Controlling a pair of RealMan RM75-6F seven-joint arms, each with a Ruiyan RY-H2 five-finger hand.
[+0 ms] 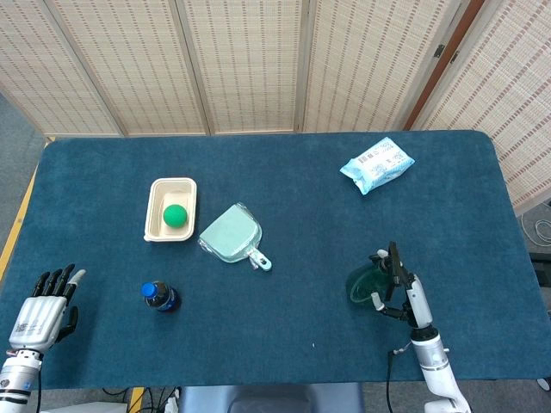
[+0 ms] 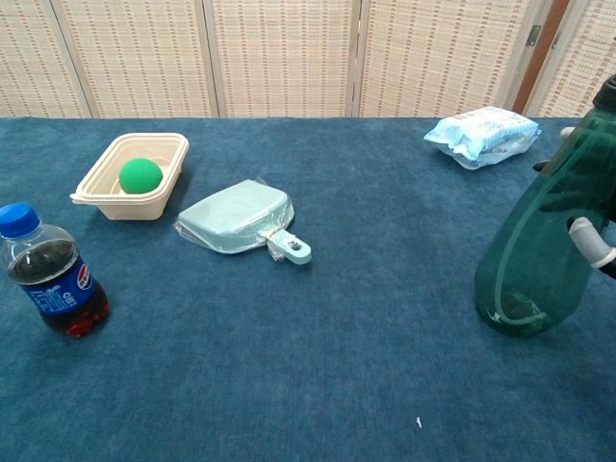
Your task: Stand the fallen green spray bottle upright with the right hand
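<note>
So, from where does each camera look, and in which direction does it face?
Head view: high above the near edge, facing down on the whole table; left hand and right hand show at the bottom.
Chest view: low, facing across the table toward the screens; only part of the right hand shows.
Both share the green spray bottle, cola bottle and dustpan.

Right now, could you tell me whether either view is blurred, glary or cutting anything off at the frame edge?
Head view: sharp, evenly lit, soft shadows only, no glare; the spray bottle looks small from above. Chest view: also sharp, but the bottle's top and the right hand are cut off at the right edge, and the left hand shows only in the head view.
</note>
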